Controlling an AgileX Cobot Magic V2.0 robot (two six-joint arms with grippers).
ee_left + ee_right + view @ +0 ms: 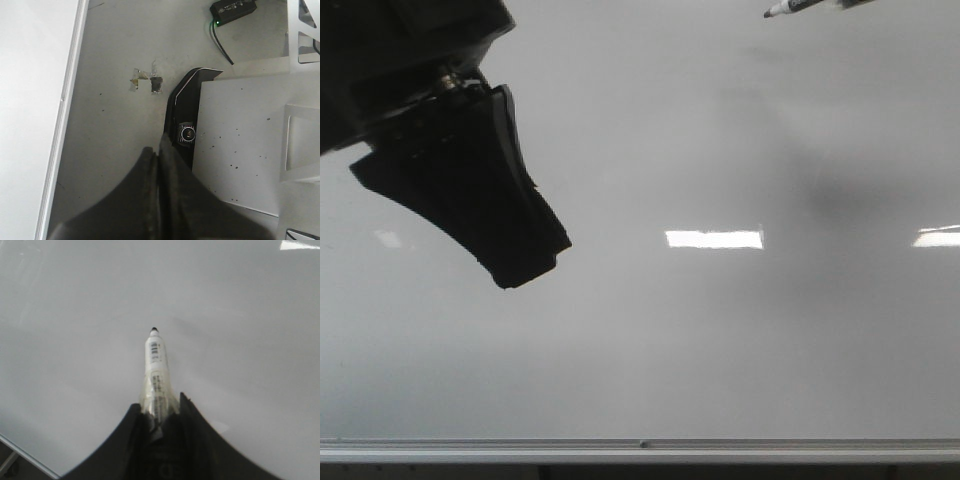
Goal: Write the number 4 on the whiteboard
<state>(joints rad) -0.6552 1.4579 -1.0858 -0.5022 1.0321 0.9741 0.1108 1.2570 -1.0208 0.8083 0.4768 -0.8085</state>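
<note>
Along the near edge of the worktop, the silver bottom rail (640, 443) bounds the whiteboard (720, 340), which fills nearly the whole front view. No marker lines are visible on the board surface; only bright rectangular reflections (714, 239) show. Over the left part of the board, the left gripper (525, 265) hangs with its two fingers pressed together, holding nothing. At the far right corner, the marker (790, 8) enters the front view, black tip pointing left. The right wrist view shows the right gripper (159, 412) clamped on the marker barrel, the tip (154, 330) well above the board, not touching it.
</note>
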